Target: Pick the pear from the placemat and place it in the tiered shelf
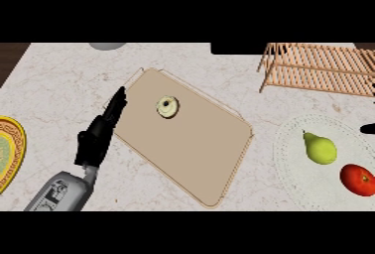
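A green pear lies on a round white placemat at the right of the counter. The wooden tiered shelf stands at the back right, beyond the placemat. My left hand is at the left, open with straight fingers pointing away along the left edge of a tan board, far from the pear. Only a small black bit of my right hand shows at the right edge, just right of the pear and apart from it.
A red tomato sits on the placemat near the pear. A tan cutting board with a small round item fills the middle. A yellow plate is at the left edge, a grey object at the back.
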{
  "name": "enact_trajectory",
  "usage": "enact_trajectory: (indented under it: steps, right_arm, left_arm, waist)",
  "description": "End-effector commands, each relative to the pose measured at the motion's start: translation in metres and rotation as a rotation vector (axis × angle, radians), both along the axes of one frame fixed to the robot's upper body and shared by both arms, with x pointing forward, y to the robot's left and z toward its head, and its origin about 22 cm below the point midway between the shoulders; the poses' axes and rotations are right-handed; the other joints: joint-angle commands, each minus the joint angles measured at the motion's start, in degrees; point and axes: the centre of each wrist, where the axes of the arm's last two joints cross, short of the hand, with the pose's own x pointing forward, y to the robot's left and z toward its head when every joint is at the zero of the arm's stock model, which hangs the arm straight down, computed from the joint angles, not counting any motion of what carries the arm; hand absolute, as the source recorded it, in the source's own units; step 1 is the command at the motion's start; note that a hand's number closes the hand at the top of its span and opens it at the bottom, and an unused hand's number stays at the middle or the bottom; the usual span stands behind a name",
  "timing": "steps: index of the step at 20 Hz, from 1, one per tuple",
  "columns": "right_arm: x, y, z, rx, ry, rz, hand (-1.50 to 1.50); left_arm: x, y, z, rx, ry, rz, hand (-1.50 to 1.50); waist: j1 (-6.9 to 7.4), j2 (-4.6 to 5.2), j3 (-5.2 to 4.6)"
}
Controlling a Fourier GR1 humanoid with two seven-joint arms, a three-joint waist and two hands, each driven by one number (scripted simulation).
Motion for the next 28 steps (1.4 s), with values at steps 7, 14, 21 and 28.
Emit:
enact_trajectory:
  steps: [7,14,21,28]
  right_arm:
    - [0.047,0.035,0.078,-0.238,0.278,0.375,-1.50]
    - [0.068,0.073,0.098,-0.424,0.381,0.521,-1.50]
    - [0.069,0.102,0.093,-0.400,0.380,0.494,-1.50]
    - [0.057,0.103,0.090,-0.449,0.371,0.489,-1.50]
  left_arm:
    - [0.001,-0.006,0.000,-0.002,-0.004,-0.018,0.00]
    - [0.016,0.014,-0.001,-0.001,0.011,0.020,0.00]
    - [0.003,-0.010,-0.002,-0.006,0.001,0.028,0.00]
    - [0.007,0.026,-0.001,-0.019,-0.002,0.021,0.00]
  waist:
    - [0.57,-0.37,-0.43]
    - [-0.41,-0.38,-0.42]
    - [-0.89,-0.60,-0.41]
    - [-0.95,-0.52,-0.41]
